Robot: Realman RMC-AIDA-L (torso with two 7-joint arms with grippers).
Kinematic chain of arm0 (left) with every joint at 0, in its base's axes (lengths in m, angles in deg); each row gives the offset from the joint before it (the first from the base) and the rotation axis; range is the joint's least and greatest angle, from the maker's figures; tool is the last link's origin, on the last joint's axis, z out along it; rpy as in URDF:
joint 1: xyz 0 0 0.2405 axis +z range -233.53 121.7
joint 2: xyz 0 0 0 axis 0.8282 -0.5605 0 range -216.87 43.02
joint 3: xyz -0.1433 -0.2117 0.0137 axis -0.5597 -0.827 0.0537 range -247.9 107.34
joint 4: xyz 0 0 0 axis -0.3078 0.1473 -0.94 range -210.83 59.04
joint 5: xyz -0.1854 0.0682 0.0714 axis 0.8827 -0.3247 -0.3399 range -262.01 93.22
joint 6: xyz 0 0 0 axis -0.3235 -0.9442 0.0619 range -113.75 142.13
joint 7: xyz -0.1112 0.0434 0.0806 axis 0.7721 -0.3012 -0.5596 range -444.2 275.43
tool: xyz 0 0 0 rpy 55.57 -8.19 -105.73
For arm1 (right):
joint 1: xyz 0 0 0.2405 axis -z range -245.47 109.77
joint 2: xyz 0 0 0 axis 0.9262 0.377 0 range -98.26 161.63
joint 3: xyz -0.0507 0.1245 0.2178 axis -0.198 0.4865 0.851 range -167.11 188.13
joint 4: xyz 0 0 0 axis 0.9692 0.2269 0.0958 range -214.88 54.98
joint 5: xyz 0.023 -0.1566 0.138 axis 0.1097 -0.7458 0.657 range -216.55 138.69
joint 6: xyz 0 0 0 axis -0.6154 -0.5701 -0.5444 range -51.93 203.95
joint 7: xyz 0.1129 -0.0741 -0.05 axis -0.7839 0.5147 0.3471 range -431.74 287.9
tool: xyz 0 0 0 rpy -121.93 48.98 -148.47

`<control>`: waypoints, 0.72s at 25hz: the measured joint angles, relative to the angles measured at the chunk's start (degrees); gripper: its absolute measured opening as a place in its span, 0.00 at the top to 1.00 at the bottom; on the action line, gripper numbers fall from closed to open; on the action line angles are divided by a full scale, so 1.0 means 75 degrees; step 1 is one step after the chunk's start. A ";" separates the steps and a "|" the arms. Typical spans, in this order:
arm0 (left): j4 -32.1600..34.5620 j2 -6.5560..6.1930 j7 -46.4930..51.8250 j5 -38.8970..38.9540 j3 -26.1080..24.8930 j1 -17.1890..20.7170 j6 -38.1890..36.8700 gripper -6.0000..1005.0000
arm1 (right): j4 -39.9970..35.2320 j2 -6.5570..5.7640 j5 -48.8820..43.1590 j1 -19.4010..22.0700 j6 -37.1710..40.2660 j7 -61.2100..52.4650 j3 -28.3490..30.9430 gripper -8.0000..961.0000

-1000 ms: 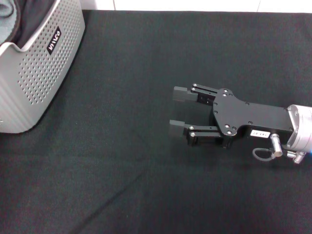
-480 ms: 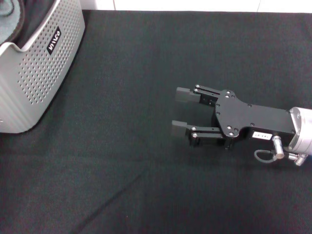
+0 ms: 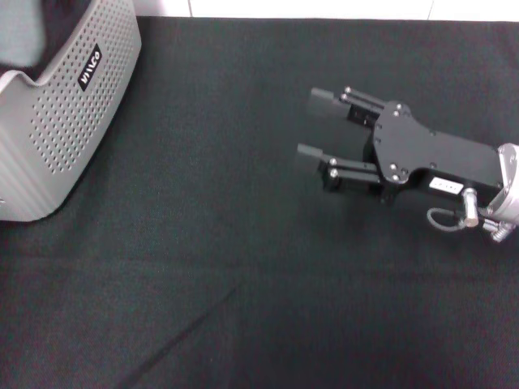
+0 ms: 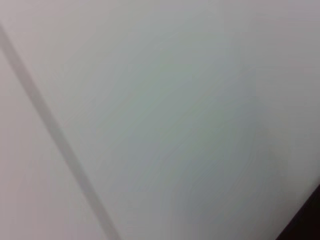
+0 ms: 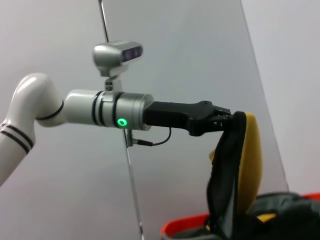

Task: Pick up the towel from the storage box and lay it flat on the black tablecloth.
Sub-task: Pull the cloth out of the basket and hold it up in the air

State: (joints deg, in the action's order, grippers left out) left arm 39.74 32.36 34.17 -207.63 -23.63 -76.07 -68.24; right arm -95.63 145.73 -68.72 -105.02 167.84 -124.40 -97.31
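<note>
The light grey perforated storage box stands at the far left on the black tablecloth. A pale blurred patch of the towel shows over the box's opening. In the right wrist view my left gripper is raised and shut on the top of a hanging cloth with a black edge and a yellow part, which I take for the towel. My right gripper is open and empty over the cloth at the right, its fingers pointing towards the box. The left wrist view shows only a pale blurred surface.
A long crease runs across the near part of the cloth. A white strip borders the cloth's far edge. In the right wrist view a camera is mounted on my left arm's wrist, and an orange-red rim lies below the hanging cloth.
My right gripper has moved away from me and a little to the right, still open. The grey-green folds seen in the box have given way to a pale blur.
</note>
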 joint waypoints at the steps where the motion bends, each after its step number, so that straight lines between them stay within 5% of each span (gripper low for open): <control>1: -0.0001 -0.0026 0.0041 0.0360 -0.0004 -0.0018 -0.0077 0.97 | -0.0026 0.0015 0.0000 -0.0001 0.0020 0.0047 0.0080 0.14; 9: -0.0003 -0.0125 0.0293 0.2151 -0.0177 -0.0031 -0.0321 0.97 | -0.0167 0.0061 -0.0009 -0.0054 0.0045 0.0232 0.0181 0.14; 18: -0.0014 -0.0048 0.0328 0.2403 -0.0080 -0.0243 -0.0537 0.97 | -0.0182 0.0180 -0.0008 0.0027 0.0040 0.0525 0.0420 0.14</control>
State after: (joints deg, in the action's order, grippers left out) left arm 39.64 32.00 36.63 -189.61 -24.23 -77.89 -72.26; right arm -97.00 147.07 -68.78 -104.82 168.14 -120.46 -94.16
